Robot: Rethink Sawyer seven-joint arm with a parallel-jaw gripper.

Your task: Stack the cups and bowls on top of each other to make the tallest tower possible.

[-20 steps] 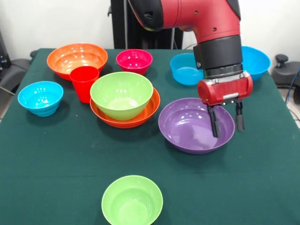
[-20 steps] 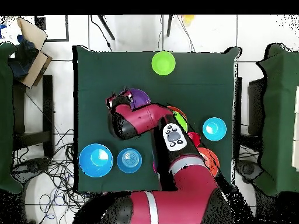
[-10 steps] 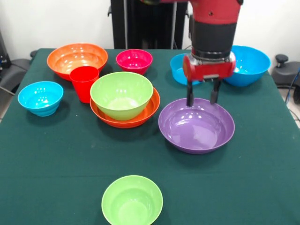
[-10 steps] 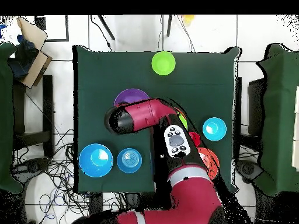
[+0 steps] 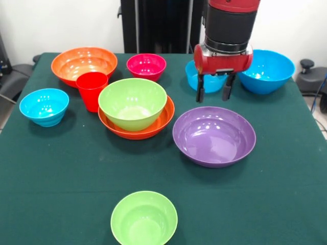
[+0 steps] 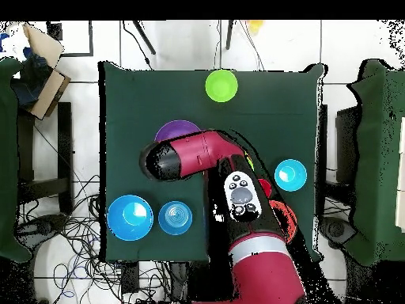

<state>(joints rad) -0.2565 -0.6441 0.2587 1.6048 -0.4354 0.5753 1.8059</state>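
While overhead the arm hides it, front shows pincer (image 5: 213,94) spread, empty, beyond purple bowl (image 5: 214,136).

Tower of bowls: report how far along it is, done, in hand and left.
Done: one green bowl sits nested in a wide orange bowl, so the tower is two pieces high.
In hand: nothing. The gripper is open and empty, above the purple bowl's far rim.
Left: the purple bowl, the red cup and the other bowls all stand singly on the table.
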